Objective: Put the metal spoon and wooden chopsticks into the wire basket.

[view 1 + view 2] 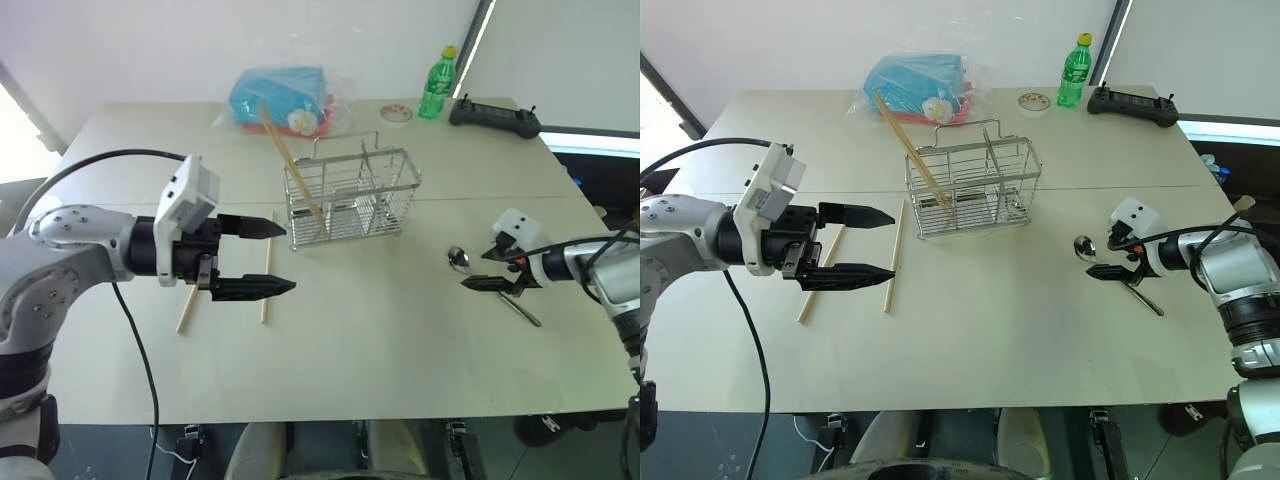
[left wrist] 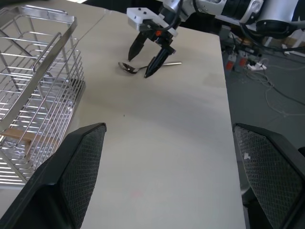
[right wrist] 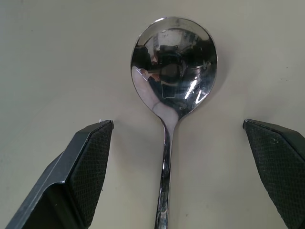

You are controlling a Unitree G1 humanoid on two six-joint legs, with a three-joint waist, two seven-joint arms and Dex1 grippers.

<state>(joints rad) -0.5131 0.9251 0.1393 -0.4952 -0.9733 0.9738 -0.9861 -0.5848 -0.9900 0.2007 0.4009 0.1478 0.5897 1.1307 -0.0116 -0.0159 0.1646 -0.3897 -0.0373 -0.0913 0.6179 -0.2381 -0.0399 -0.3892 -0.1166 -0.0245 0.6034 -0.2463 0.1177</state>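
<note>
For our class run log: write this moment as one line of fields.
right tool: open over metal spoon | left tool: open, empty | wire basket: one chopstick in | two wooden chopsticks on table

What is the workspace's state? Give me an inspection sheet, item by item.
Surface: pale table, seam across it.
Job's things: metal spoon flat on table; one wooden chopstick leaning in wire basket; two chopsticks on table.
Clutter: blue packet, green bottle, tape roll, black controller.
End effectors: left end effector open, holding nothing; right end effector open, straddling the spoon's handle.
Cables: black cable from left arm.
Surroundings: white wall.
</note>
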